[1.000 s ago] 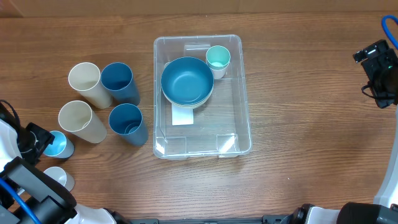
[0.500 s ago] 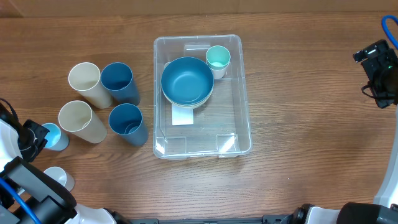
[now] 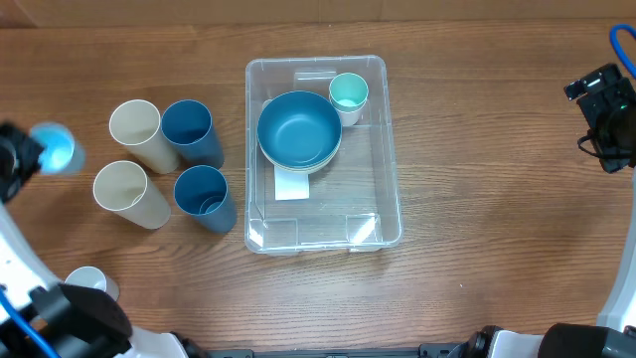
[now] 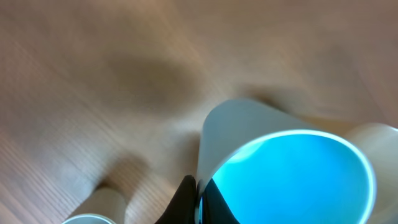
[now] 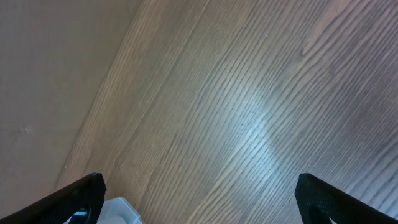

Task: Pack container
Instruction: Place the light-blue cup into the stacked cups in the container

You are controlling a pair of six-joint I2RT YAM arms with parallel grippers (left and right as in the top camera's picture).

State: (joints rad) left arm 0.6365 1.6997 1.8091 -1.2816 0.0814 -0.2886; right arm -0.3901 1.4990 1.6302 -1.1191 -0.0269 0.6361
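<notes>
Large clear plastic container [image 3: 390, 189] holds a blue bowl [image 3: 298, 127] and mint cup [image 3: 348, 92]; four tall cups [image 3: 189, 129] stand unpacked, left; left gripper [image 3: 42, 154] pinches a small blue cup [image 4: 292, 180], right gripper [image 5: 199, 199] gapes empty.

Left gripper [image 4: 198, 202] pinches rim of blue-lined cup [image 4: 292, 180]. Wood bench [image 4: 93, 74] blurred. Second cup rim [image 4: 84, 218] at frame's lower left.

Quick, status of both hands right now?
Left hand: closed, holding the small blue-lined cup.
Right hand: open, holding nothing.
</notes>
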